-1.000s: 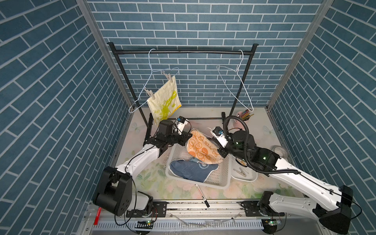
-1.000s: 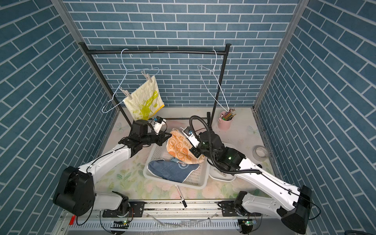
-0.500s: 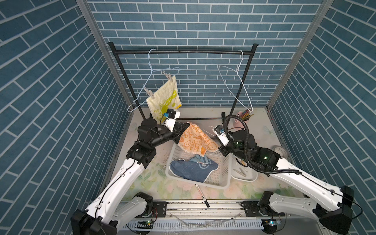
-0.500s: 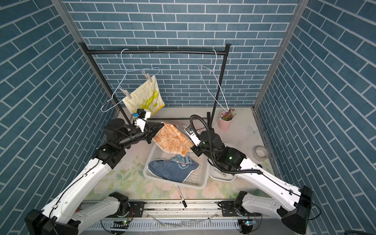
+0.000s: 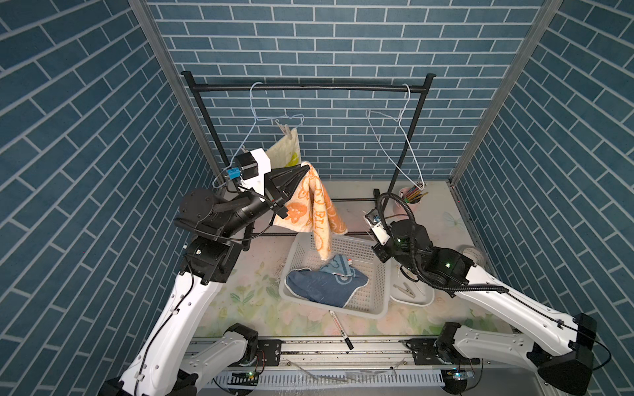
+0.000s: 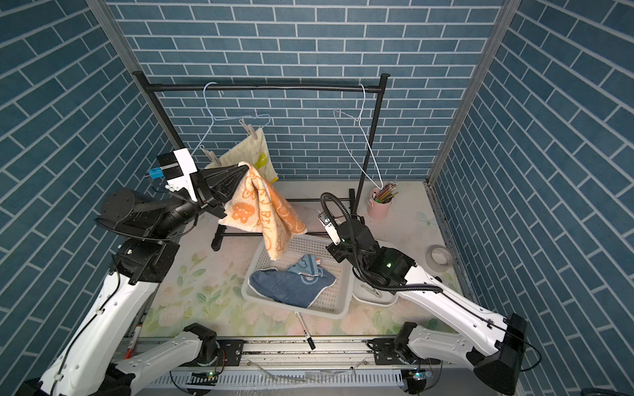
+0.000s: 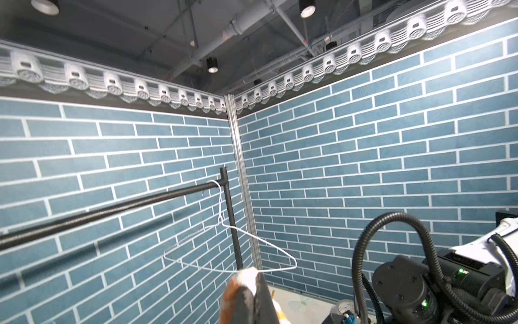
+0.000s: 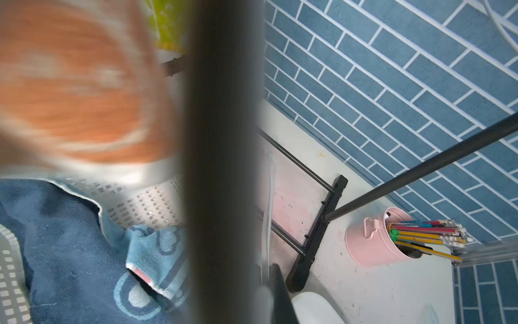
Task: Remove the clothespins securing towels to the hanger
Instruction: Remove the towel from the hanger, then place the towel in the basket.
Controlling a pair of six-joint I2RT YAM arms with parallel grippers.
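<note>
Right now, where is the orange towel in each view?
In a top view: orange towel hangs from the left gripper, over the basket's far edge.
In a top view: orange towel, likewise.
Left wrist: its pinched corner, before the wire hanger.
Right wrist: blurred orange, near the blue towel.
Shared landmark: black rack.
</note>
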